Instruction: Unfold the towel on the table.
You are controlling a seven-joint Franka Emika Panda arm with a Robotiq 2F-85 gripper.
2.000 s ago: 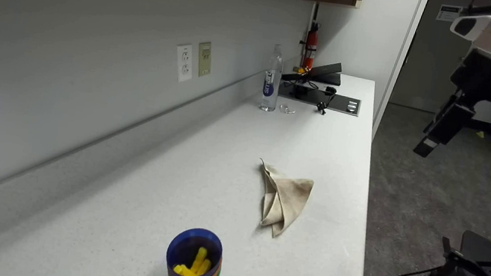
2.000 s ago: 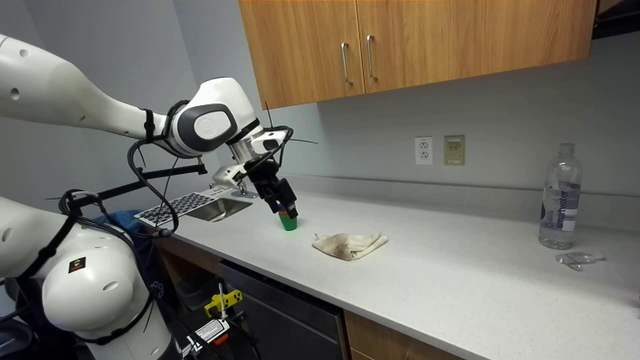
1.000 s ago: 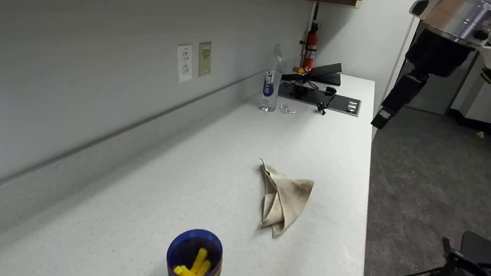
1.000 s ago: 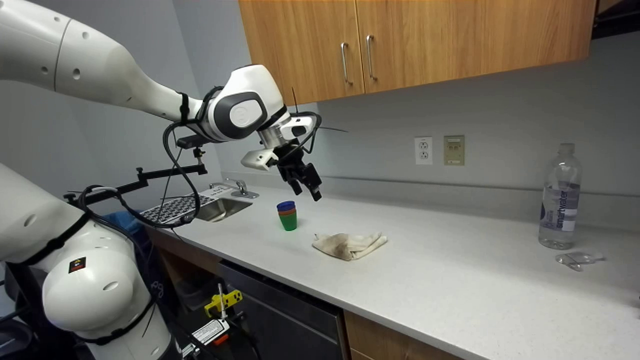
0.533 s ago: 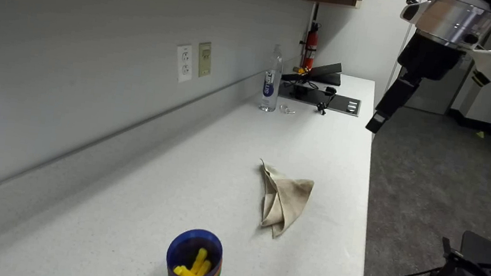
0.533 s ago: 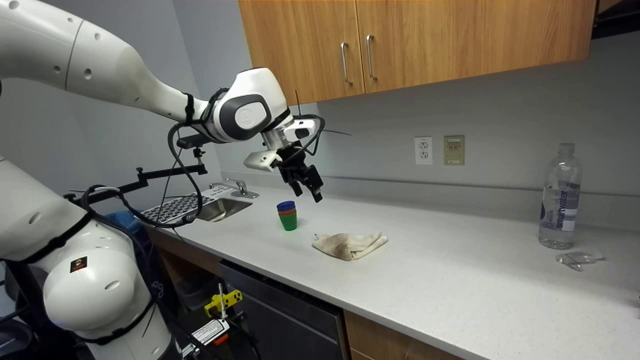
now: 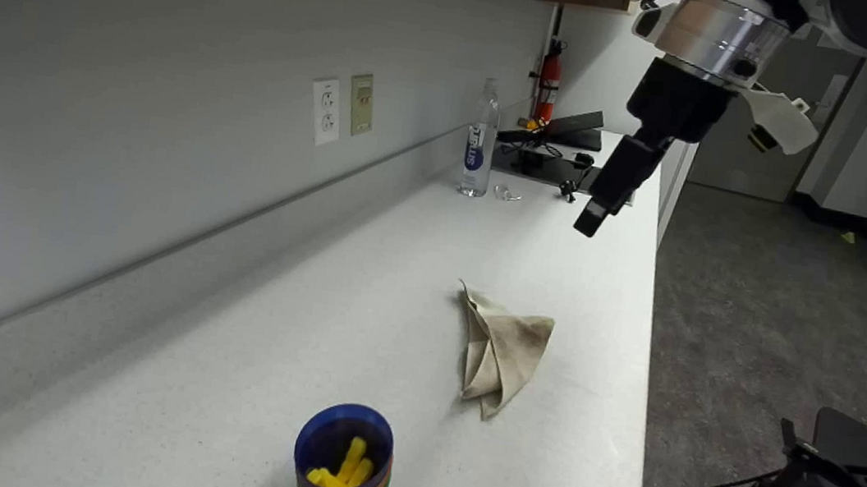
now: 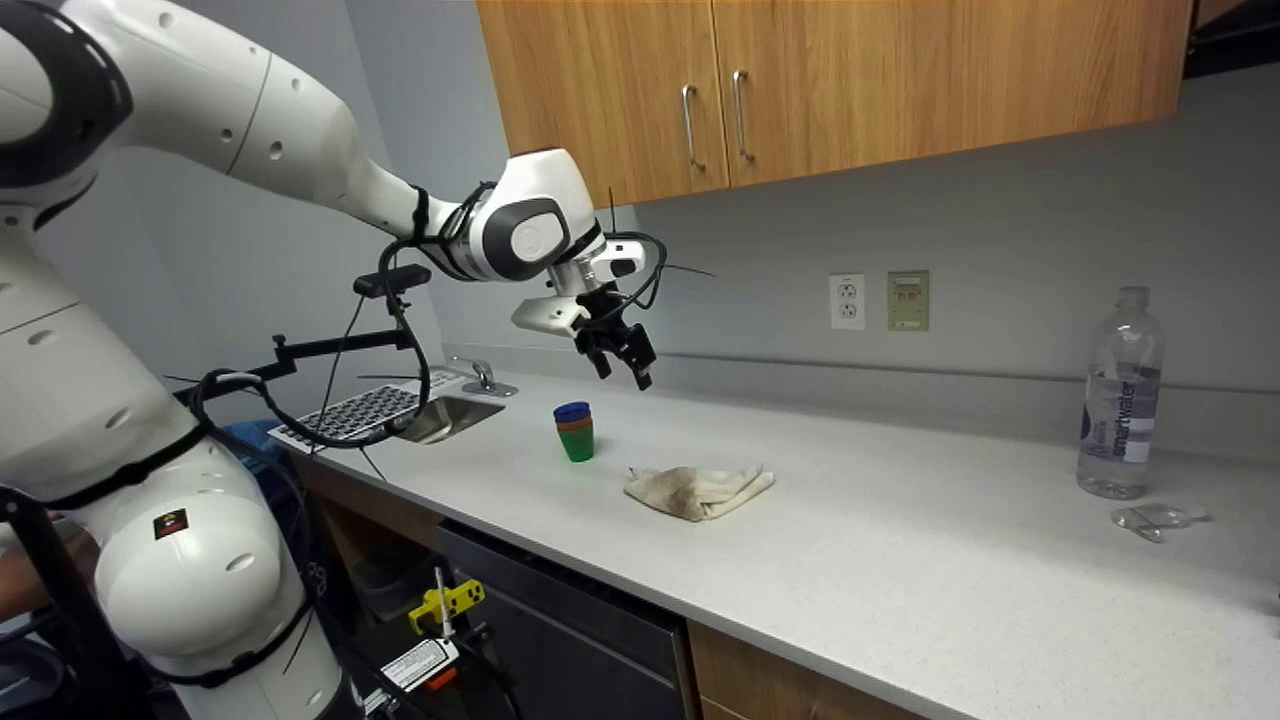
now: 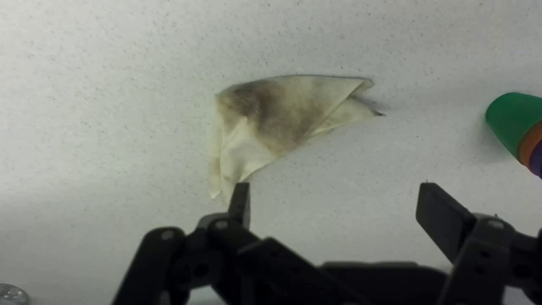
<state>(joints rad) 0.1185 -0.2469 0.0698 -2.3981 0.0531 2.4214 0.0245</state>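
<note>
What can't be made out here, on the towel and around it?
Towel: inner layers, hidden by its own folds in all three views.
Stacked cups: partly cut off by the wrist view's right edge.
Yellow pieces: lower ends hidden by the blue cup in an exterior view.
Cooktop: partly hidden by the gripper in an exterior view.
Rounded grey object: cut off by the wrist view's lower left corner; too little shows to name.

You're seeing stacked cups [image 8: 575,432], a water bottle [image 8: 1120,405], a wooden cabinet [image 8: 840,85].
Cups are holding yellow pieces [image 7: 352,463]; bottle's standing upright near a clear object [image 8: 1155,518]; in an exterior view, red fire extinguisher [image 7: 550,86] is showing farther back.
</note>
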